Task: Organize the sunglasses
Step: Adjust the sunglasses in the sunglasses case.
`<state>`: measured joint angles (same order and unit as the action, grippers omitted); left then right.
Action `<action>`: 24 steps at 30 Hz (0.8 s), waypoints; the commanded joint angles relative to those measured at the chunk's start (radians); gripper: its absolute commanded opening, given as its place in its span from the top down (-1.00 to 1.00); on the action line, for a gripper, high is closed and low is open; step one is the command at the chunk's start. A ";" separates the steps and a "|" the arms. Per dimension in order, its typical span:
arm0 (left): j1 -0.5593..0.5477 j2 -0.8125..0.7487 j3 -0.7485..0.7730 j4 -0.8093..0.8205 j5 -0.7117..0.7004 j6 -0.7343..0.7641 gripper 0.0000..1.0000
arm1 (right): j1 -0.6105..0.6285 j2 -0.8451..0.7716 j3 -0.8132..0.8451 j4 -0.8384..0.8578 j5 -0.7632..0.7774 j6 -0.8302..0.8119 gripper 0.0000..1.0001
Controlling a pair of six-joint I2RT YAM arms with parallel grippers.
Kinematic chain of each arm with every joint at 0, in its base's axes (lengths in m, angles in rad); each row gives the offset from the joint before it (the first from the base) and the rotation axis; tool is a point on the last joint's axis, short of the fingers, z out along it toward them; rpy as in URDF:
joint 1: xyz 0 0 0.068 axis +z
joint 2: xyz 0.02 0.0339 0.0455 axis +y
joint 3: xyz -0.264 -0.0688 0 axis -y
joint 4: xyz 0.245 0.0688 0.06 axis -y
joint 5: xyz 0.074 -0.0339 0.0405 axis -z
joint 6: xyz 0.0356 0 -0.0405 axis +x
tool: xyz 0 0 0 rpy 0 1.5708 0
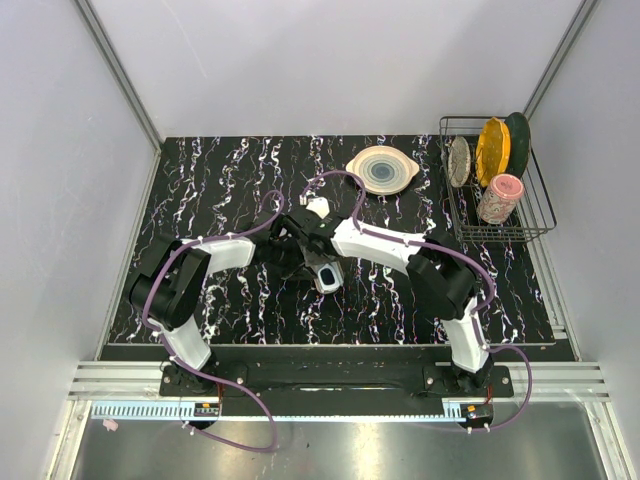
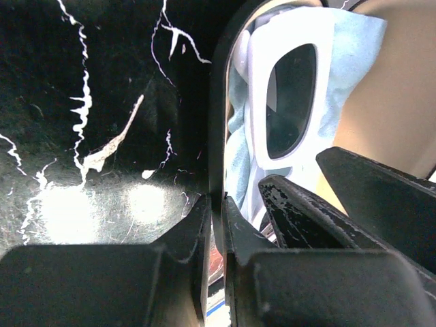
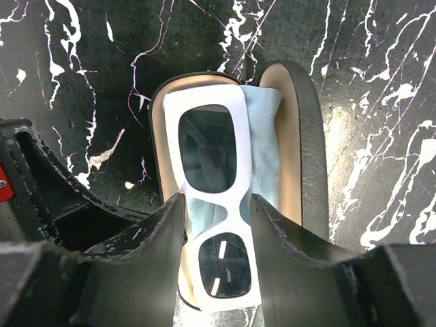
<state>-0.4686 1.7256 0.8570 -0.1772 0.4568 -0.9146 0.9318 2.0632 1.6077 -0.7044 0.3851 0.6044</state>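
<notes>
Currently, sunglasses: the white rectangular-framed sunglasses with dark lenses lie lengthwise inside the open case, lenses facing up.
Cloth: a light blue soft cloth is bunched under the sunglasses and shows along 1 long side of the frame.
Case: the black oblong case with tan lining lies open on the table, its 2 halves side by side; the sunglasses and cloth fill 1 half, and the other shows bare lining.
Right claw: the right claw hangs over the bridge of the sunglasses with its 2 black fingers spread, 1 on each side of the frame. They sit very close to the frame's edges and are not clamping it.
Left claw: the left claw is pressed together on the thin black wall of the case, 1 finger outside and 1 inside.
Left wrist view: 1 lens of the sunglasses and the cloth show just past the pinched wall.
Table: a black marbled table with white veins.
Overhead: both arms meet near the middle of the table; the case is mostly hidden beneath them.
Far side: a round cream plate with a grey-blue centre lies flat.
Far right: a black wire rack holds upright dishes and a pink cup.
</notes>
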 commanded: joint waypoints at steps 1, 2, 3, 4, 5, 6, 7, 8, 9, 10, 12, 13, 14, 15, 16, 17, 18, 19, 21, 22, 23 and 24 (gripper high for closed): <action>-0.004 0.017 0.010 0.013 -0.015 0.006 0.91 | 0.001 -0.120 -0.009 0.059 0.017 0.038 0.03; -0.004 0.020 0.011 0.012 -0.017 0.006 0.92 | 0.001 -0.120 -0.015 0.063 0.017 0.043 0.06; -0.004 0.025 0.013 0.010 -0.017 0.006 0.92 | 0.001 -0.120 -0.018 0.068 0.018 0.060 0.12; -0.002 0.025 0.014 0.013 -0.017 0.006 0.92 | 0.001 -0.120 -0.032 0.071 0.020 0.067 0.17; -0.004 0.026 0.014 0.013 -0.015 0.006 0.92 | 0.001 -0.118 -0.040 0.080 0.020 0.078 0.23; -0.004 0.028 0.014 0.013 -0.014 0.006 0.92 | 0.001 -0.118 -0.046 0.080 0.026 0.095 0.27; -0.004 0.028 0.016 0.013 -0.013 0.006 0.92 | -0.001 -0.117 -0.054 0.082 0.029 0.101 0.34; -0.004 0.026 0.016 0.015 -0.012 0.006 0.92 | 0.001 -0.117 -0.058 0.083 0.031 0.109 0.36; -0.002 0.028 0.016 0.015 -0.012 0.006 0.92 | 0.002 -0.120 -0.058 0.083 0.035 0.118 0.38; -0.004 0.026 0.016 0.015 -0.013 0.006 0.92 | 0.002 -0.124 -0.063 0.083 0.037 0.121 0.45; -0.004 0.026 0.017 0.016 -0.013 0.008 0.92 | 0.002 -0.133 -0.065 0.088 0.041 0.121 0.48; -0.004 0.026 0.017 0.015 -0.013 0.006 0.92 | 0.001 -0.146 -0.065 0.088 0.041 0.121 0.50; -0.004 0.028 0.019 0.015 -0.010 0.006 0.92 | 0.001 -0.153 -0.065 0.088 0.043 0.118 0.54; -0.004 0.028 0.019 0.015 -0.012 0.006 0.92 | 0.001 -0.163 -0.069 0.092 0.044 0.121 0.55; -0.002 0.028 0.019 0.015 -0.012 0.006 0.92 | 0.001 -0.184 -0.074 0.095 0.043 0.120 0.55; -0.002 0.028 0.020 0.015 -0.012 0.008 0.92 | 0.001 -0.195 -0.077 0.103 0.043 0.117 0.55; -0.002 0.028 0.020 0.013 -0.013 0.011 0.92 | 0.001 -0.207 -0.083 0.111 0.043 0.118 0.54; -0.002 0.026 0.020 0.012 -0.013 0.011 0.92 | 0.001 -0.234 -0.095 0.117 0.041 0.115 0.53; -0.002 0.023 0.022 0.008 -0.017 0.014 0.92 | 0.001 -0.267 -0.114 0.143 0.040 0.110 0.48; -0.002 0.019 0.024 0.005 -0.015 0.016 0.92 | 0.001 -0.299 -0.133 0.151 0.038 0.107 0.46; -0.004 0.015 0.024 0.004 -0.020 0.017 0.91 | -0.001 -0.317 -0.147 0.175 0.037 0.104 0.44; -0.004 0.014 0.025 0.001 -0.020 0.020 0.91 | -0.001 -0.337 -0.164 0.192 0.028 0.103 0.38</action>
<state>-0.4725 1.7477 0.8574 -0.1787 0.4522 -0.9134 0.9314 1.8534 1.4807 -0.5972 0.3840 0.7048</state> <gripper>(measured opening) 0.096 0.272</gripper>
